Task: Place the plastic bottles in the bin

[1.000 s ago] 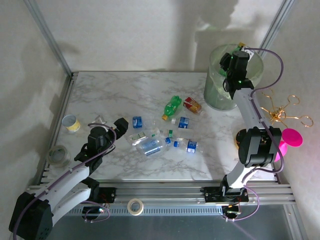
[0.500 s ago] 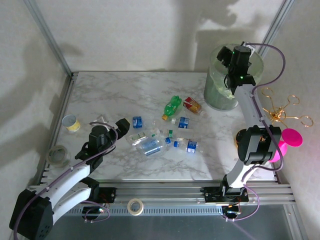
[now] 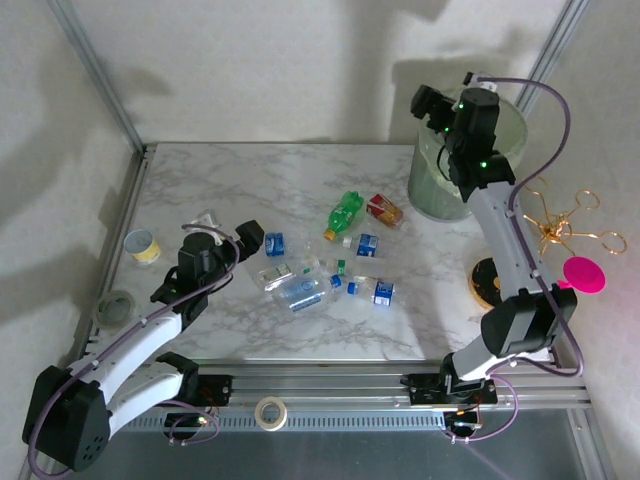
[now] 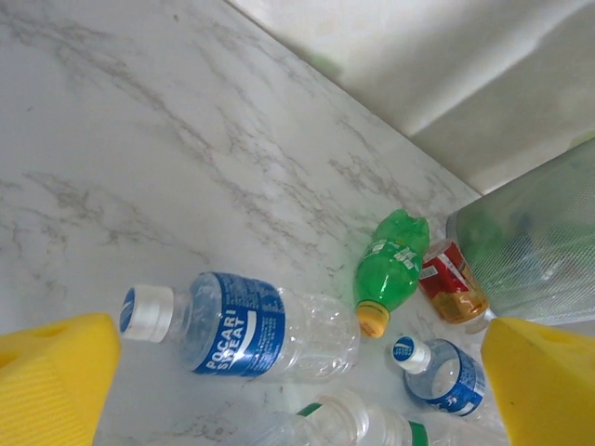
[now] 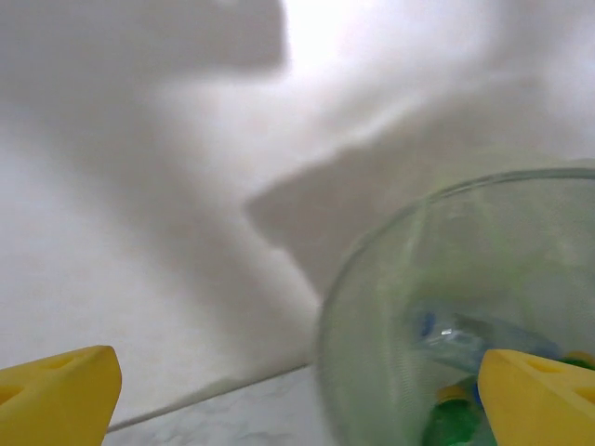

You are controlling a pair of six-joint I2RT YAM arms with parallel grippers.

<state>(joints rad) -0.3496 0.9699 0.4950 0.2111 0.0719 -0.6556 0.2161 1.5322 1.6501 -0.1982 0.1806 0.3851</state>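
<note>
Several plastic bottles (image 3: 300, 292) lie scattered mid-table, among them a green one (image 3: 346, 212) and a red-labelled one (image 3: 384, 209). The bin (image 3: 440, 185) stands at the far right. My left gripper (image 3: 228, 238) hovers open just left of the cluster. In the left wrist view its yellow pads (image 4: 56, 381) frame a blue-labelled bottle (image 4: 242, 327), with the green bottle (image 4: 390, 265) and the bin (image 4: 539, 242) beyond. My right gripper (image 3: 445, 100) is open and empty above the bin's left rim. Through the bin wall (image 5: 390, 307) I see bottles (image 5: 474, 339) inside.
A yellow-banded cup (image 3: 143, 246) and a grey tape roll (image 3: 116, 307) sit at the table's left edge. A gold wire stand (image 3: 565, 220) and a pink object (image 3: 583, 273) stand right of the table. Another tape roll (image 3: 270, 411) lies on the front rail.
My right gripper has opened over the bin, then risen and swung left toward its rim. My left arm has edged forward and a little higher beside the bottles.
</note>
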